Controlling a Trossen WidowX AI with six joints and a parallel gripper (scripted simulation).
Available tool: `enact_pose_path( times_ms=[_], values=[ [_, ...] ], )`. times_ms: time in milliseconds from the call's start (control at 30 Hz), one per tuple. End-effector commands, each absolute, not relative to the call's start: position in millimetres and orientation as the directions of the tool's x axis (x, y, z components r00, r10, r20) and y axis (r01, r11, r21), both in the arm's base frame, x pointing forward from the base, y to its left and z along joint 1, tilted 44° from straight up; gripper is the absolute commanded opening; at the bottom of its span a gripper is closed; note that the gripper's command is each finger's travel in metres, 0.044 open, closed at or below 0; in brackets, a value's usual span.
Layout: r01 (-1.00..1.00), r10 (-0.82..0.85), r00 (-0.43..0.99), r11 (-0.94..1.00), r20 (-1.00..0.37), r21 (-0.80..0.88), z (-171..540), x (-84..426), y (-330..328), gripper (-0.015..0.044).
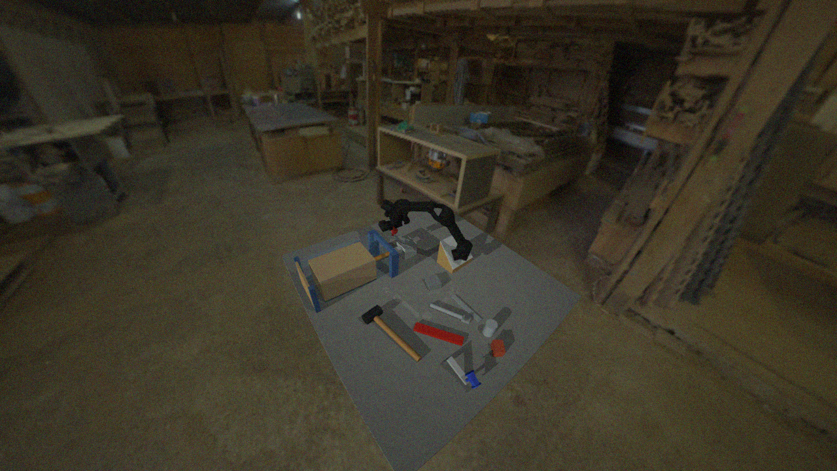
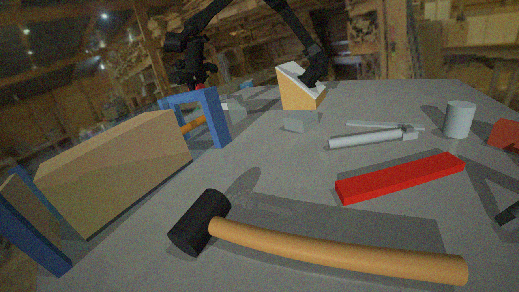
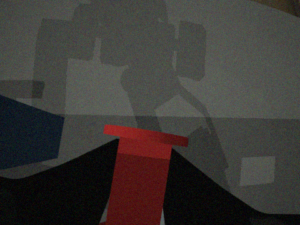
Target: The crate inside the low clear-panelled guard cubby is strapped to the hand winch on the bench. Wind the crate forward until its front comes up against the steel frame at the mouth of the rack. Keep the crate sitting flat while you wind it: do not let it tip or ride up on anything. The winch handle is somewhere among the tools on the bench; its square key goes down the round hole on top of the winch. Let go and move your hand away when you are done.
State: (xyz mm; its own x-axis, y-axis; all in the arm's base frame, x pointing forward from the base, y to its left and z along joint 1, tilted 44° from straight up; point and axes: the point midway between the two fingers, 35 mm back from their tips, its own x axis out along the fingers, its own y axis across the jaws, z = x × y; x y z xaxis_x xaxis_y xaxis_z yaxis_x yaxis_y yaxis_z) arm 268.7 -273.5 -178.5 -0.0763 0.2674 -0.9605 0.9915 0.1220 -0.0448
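Note:
The tan crate (image 1: 344, 270) (image 2: 108, 163) sits flat in the cubby, its front short of the blue steel frame (image 1: 393, 261) (image 2: 219, 127). An orange strap (image 1: 381, 256) (image 2: 192, 124) runs forward from the crate through the frame. The pale grey winch (image 2: 237, 111) stands beyond the frame; its top hole cannot be made out. My gripper (image 1: 393, 228) (image 2: 195, 85) (image 3: 142, 150) is shut on the red grip of the winch handle (image 3: 140, 184), above the bench near the winch. The handle's lower end is hidden in the wrist view, so I cannot tell if its key is seated.
A mallet (image 1: 397, 337) (image 2: 326, 248), a red bar (image 1: 439, 333) (image 2: 399, 177), a silver rod tool (image 2: 363, 139), a grey block (image 2: 301, 121) and a grey cylinder (image 1: 490, 327) (image 2: 459, 119) are on the bench. The wedge-shaped arm mount (image 2: 297, 90) stands behind the block.

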Motion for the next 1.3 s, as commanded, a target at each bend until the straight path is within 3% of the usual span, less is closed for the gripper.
enact_pose_path(
  times_ms=[0, 1267],
  values=[
    [0.99, 0.299, -0.06, 0.137, -0.952, -0.02, -173.0, 284.2, -256.7, 0.0],
    [0.99, 0.303, -0.059, 0.137, -0.951, -0.018, -147.7, 309.2, -223.7, 0.0]
  ],
)
